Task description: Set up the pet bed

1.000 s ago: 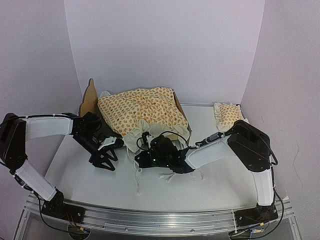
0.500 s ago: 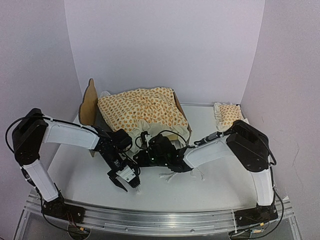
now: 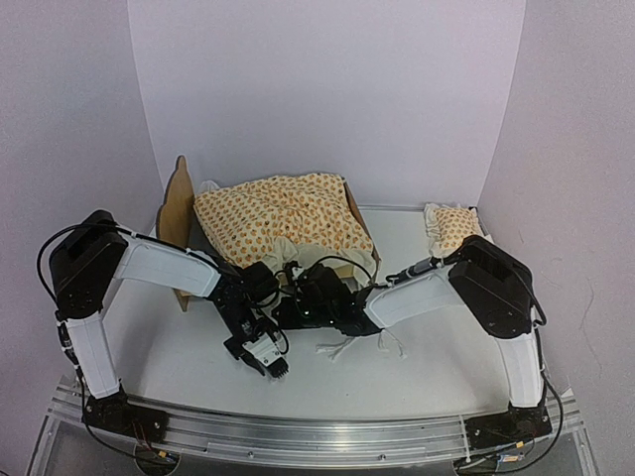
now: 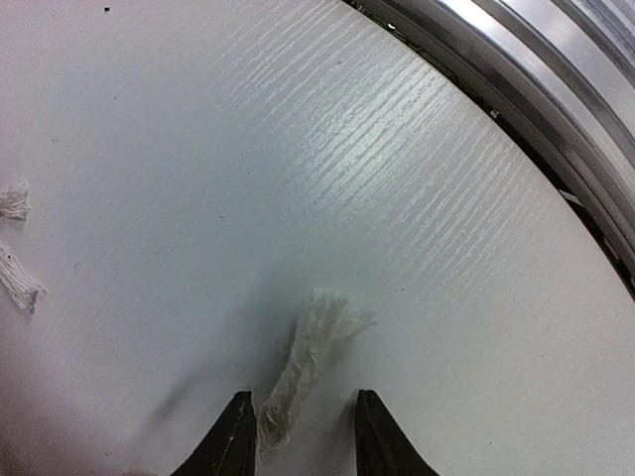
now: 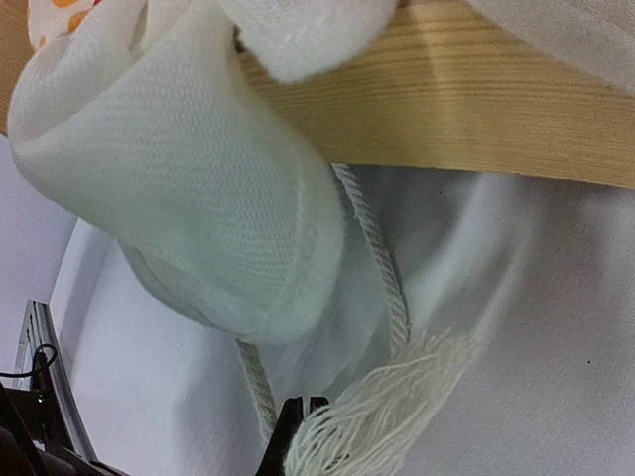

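When read from above, looks like the cushion-settling step. Finds, at eleven o'clock on the table (image 3: 456, 357), the pet bed (image 3: 177, 210), patterned cushion (image 3: 278, 218) heaped on it, spilling toward five o'clock. Shows the right gripper (image 5: 294, 424) clenched beneath that overhang, cord hold uncertain. Shows the left gripper (image 4: 300, 436) at six o'clock, spread astride a frayed cord end (image 4: 316, 342), not pinching. Next likely calls for closing on it.

Orange-print cushion (image 3: 278, 223) centre rear; sm matching pillow (image 3: 451, 228) far right; frayed cord end (image 4: 308, 347) on white table (image 3: 169, 369).
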`<state>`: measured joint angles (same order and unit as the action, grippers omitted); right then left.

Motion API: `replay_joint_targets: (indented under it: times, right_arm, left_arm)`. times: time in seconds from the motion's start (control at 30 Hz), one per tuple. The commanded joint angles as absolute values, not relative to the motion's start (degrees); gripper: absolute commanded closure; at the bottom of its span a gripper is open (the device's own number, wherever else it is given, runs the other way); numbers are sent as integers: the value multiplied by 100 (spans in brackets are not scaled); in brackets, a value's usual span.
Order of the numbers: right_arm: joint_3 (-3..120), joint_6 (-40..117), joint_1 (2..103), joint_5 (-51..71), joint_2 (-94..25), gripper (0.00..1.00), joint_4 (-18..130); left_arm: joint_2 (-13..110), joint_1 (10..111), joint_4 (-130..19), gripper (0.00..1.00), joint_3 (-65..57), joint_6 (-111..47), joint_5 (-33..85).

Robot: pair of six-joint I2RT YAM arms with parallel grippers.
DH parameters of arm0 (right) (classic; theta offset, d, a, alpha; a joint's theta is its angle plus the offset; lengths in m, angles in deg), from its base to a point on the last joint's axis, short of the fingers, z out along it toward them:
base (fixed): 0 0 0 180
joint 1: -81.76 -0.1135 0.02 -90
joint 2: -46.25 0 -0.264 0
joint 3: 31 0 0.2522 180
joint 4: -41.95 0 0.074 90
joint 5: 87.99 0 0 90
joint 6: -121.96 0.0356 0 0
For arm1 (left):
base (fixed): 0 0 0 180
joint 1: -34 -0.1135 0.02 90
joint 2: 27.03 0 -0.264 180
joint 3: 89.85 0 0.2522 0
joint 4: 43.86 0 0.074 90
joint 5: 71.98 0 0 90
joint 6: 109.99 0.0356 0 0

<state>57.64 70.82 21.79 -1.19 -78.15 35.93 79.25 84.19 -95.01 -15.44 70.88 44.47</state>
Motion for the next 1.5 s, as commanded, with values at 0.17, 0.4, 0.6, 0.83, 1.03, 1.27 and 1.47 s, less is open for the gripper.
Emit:
replay_joint_targets:
  times: [0.17, 0.4, 0.6, 0.83, 1.03, 1.27, 1.47]
  right_arm:
    - [6475, 6557, 2035, 33, -7531, 100, 4055]
    - [7139, 5896, 2014, 375, -7141, 100, 4617]
    - [7786, 5329, 2021, 252, -7003, 100, 5021]
    - [9168, 4694, 2436, -97, -7200, 100, 5072]
    - [9861, 4273, 2585, -28, -7494, 100, 5105]
    - [10345, 4067, 2887, -221, -7667, 100, 5106]
    - [10148, 3950, 3002, -348, -7466, 100, 5114]
  left_arm:
    - [7409, 8257, -9450, 100, -1949, 6452, 3651]
    - [6123, 6906, -11395, 100, -2520, 6226, 3217]
    - [5063, 6389, -12008, 100, -3405, 6259, 2558]
    - [4960, 6077, -12392, 100, -3975, 6203, 1861]
    - [5484, 5472, -12469, 100, -4000, 6150, 1339]
    - [5897, 4873, -11880, 100, -4110, 6362, 961]
    - [6364, 4622, -11060, 100, -4136, 6318, 819]
